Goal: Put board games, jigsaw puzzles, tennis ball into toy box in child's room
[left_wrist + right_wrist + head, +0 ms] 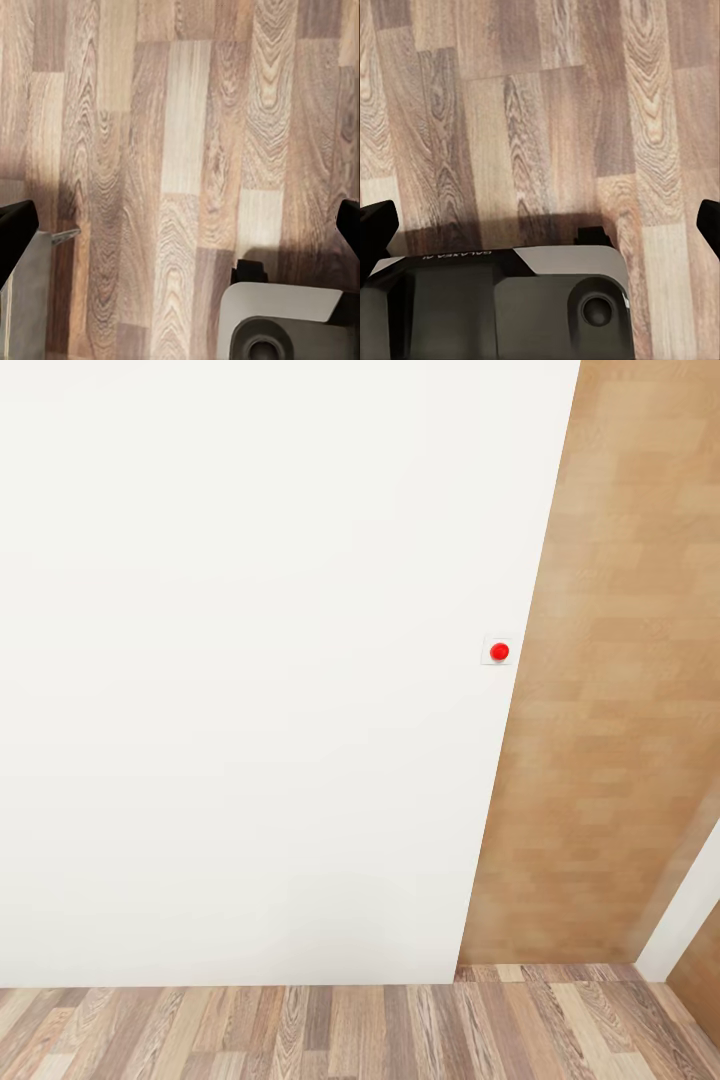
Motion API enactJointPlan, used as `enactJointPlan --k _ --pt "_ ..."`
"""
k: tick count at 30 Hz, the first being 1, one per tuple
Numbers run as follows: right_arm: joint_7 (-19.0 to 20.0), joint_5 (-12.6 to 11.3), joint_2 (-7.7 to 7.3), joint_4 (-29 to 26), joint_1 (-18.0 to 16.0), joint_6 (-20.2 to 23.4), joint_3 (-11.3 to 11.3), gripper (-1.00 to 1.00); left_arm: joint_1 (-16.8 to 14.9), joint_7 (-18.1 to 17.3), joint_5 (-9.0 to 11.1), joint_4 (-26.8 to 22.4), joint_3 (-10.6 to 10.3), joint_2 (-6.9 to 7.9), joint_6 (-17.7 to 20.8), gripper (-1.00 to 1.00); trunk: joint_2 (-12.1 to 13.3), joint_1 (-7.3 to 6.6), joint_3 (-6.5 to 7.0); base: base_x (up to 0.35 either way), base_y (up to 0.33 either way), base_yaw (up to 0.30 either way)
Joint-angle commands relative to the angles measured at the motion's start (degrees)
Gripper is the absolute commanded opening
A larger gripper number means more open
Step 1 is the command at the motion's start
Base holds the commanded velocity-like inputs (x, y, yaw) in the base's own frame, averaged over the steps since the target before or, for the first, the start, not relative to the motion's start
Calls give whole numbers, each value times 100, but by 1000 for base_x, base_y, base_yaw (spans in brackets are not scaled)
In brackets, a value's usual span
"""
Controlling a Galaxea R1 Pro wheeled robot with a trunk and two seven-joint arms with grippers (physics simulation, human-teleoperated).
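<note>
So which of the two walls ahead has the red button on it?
The white wall; the red button sits near its right edge, beside the wood-panelled wall, which is bare.

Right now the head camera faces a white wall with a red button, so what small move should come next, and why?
Probably turn the base away from the white wall and look for the child's room. The head view shows just that wall, a red button, a wooden panel and the wood floor; both wrist views look down at floor, jaws wide apart with nothing between them.
</note>
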Motion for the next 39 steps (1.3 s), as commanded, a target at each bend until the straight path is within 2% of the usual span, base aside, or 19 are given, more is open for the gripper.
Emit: enactJointPlan --k 1,4,10,13,15,19,30,39 --pt "-2 -53 -4 -10 1 28 -20 100 1 14 4 -46 5 -26 47 100 -4 2 -2 0 0 0" --pt "-2 -57 -19 -4 5 8 -25 100 -3 5 4 -164 7 -180 186 100 -4 2 -2 0 0 0" --pt "-2 -48 -5 -21 8 -33 -26 100 -4 -90 -2 -212 -22 -248 255 100 -4 2 -2 0 0 0" --pt "-3 -48 7 -37 11 -41 -27 100 -3 -306 5 -218 -25 -236 257 100 -4 2 -2 0 0 0" --pt "-2 -48 11 -50 14 -44 -49 100 2 -758 -13 -213 -36 -225 239 100 -4 2 -2 0 0 0" --pt "1 -51 8 -53 16 -47 -64 100 8 -934 -28 -209 -37 -221 130 100 -4 2 -2 0 0 0" --pt "4 -47 -24 -62 18 -54 -67 100 38 -1028 -58 -200 -43 -218 -32 100 -4 2 -2 0 -1 3" --pt "-9 -31 17 -63 18 -62 -50 100 47 -1024 -69 -198 -94 -218 -32 100 -4 2 -2 0 -191 217"
